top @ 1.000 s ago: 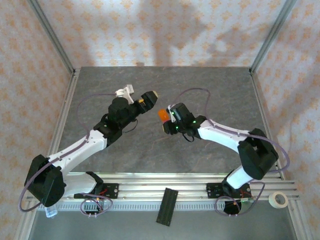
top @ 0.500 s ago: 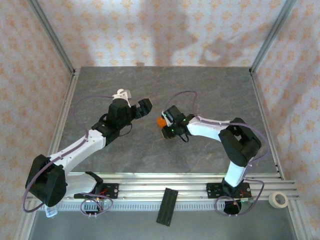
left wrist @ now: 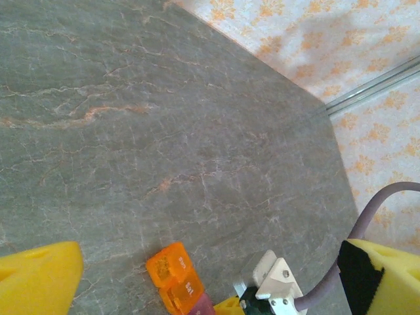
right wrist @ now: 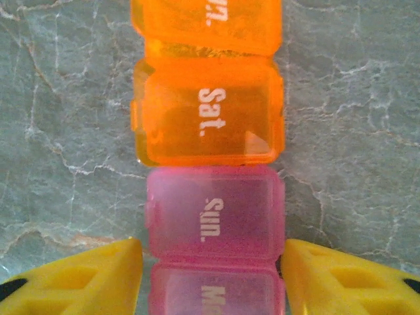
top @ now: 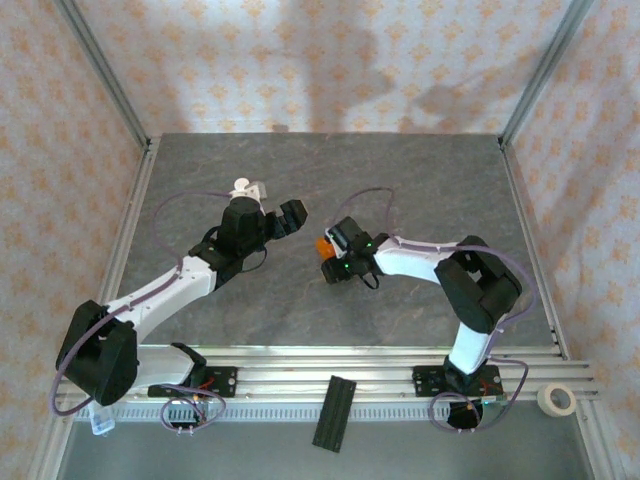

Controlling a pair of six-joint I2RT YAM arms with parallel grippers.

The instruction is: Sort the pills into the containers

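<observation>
Containers (right wrist: 209,147) lie with pink end inside the right pincer (right wrist: 210,272).

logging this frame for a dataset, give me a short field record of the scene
surface: grey marbled tabletop
pill organizer: orange and pink strip, lids shut, appears to lie on the table
readable labels: Sat. on orange, Sun. on pink
right gripper: fingers opening on both sides of the pink end
left gripper: open, holding nothing, pointed toward the strip
</observation>
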